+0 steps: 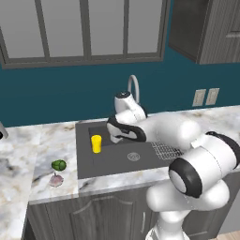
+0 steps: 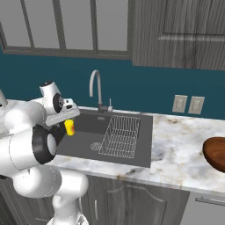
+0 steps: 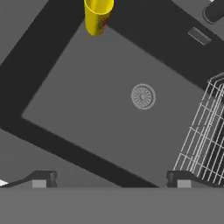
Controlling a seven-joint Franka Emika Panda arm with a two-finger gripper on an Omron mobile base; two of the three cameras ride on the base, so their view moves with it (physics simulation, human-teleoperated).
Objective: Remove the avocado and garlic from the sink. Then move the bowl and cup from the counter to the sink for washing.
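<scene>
Now, largest to smallest:

Table (image 1: pixel 51 136): marbled top carrying the basin; it serves as the parking place for what came out of the water side, and as the pickup place for the dishes.

Sink (image 1: pixel 112 159): dark basin let into the table, drain (image 3: pixel 143 96) near its middle, wire rack (image 2: pixel 121 136) at 3 o'clock of the drain in the right base view. Its floor is free of produce, so the first half of the task looks done.

Bowl (image 2: pixel 216 154): reddish-brown, on the table well apart from the sink, at 3 o'clock of it in the right base view and cut by the picture edge. It seems to be the one item left to carry over.

Hand (image 3: pixel 111 179): hovers over the basin looking down at the drain, fingers spread wide with nothing between them, which fits a hand that has no load.

Cup (image 1: pixel 96 143): yellow, upright on the sink floor at 9 o'clock of the drain in the left base view, placed there for washing.

Avocado (image 1: pixel 59 164): on the table at 9 o'clock of the sink, out of the wash area.

Garlic (image 1: pixel 56 180): just beside the avocado, at its 6 o'clock, likewise set aside.
</scene>
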